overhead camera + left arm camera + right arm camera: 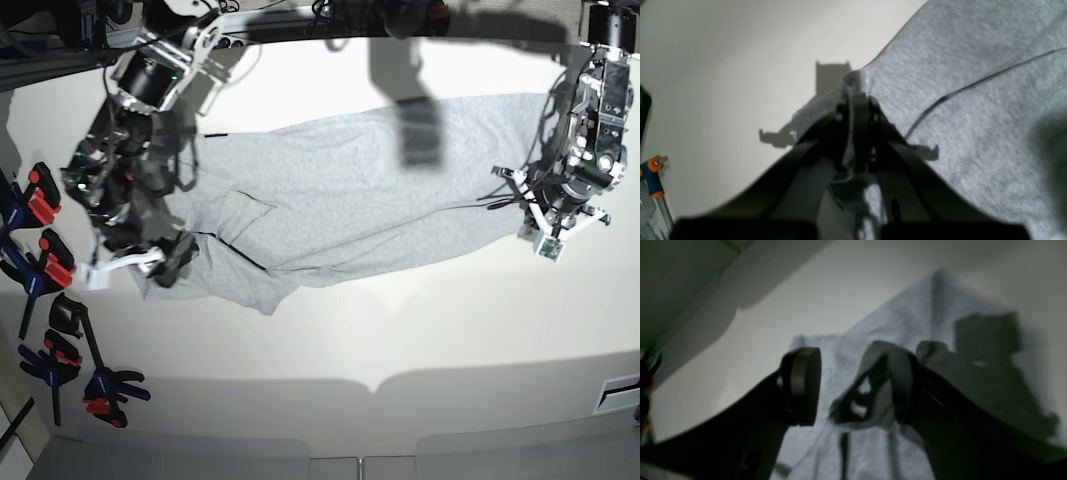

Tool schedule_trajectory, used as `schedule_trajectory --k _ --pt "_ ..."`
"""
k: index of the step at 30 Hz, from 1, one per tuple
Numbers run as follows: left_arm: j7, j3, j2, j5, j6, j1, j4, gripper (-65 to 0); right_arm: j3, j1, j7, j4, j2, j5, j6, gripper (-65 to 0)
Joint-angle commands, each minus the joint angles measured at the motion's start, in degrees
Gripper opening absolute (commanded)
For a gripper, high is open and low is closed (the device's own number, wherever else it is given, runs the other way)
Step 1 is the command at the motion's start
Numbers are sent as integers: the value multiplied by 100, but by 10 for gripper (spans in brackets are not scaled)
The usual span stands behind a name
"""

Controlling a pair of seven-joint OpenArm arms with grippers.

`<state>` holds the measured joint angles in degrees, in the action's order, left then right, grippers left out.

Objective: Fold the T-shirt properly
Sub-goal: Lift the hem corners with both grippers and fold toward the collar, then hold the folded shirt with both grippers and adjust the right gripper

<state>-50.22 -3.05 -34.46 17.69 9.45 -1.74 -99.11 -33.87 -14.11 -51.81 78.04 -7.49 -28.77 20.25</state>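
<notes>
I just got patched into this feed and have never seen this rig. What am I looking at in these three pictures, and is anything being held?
This is a two-armed robot working at a white table. The base view looks down from above; the other two pictures come from cameras mounted on each wrist, looking along the grippers.

A grey T-shirt lies spread across the table. Spring clamps sit at the table's edge, unused.

The left gripper, on the right side of the base view, is shut on a pinch of the T-shirt's edge. The right gripper, on the left side of the base view, has its jaws standing apart; some cloth lies beneath the fingers, but the jaws are not clamped on it.
</notes>
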Motion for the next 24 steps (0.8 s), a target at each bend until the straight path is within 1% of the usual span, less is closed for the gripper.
schedule_trajectory --k 1,5,9,13,19,23,24 --pt "96 42 -96 -24 -31 76 -103 -650 -2 -166 175 9 -57 -90 90 -340" --pt "96 42 -96 -26 -31 76 -103 -650 -4 -291 413 -387 -7 -83 81 -340" --pt "98 42 -96 -26 -31 76 -103 -650 -4 -391 474 -649 4 -87 74 -340" --pt "98 42 -96 -26 -31 76 -103 -650 -4 -527 402 -966 2 -168 -214 -340" --pt "96 42 -96 -26 -31 76 -103 -650 -4 -754 444 -1346 22 -168 -249 -341" --pt "96 42 -96 -26 -31 76 -103 -650 -4 -907 479 -1593 20 -168 -442 -384" --pt "96 42 -96 -26 -31 76 -103 -650 -4 -925 492 -1620 24 -170 -457 -386"
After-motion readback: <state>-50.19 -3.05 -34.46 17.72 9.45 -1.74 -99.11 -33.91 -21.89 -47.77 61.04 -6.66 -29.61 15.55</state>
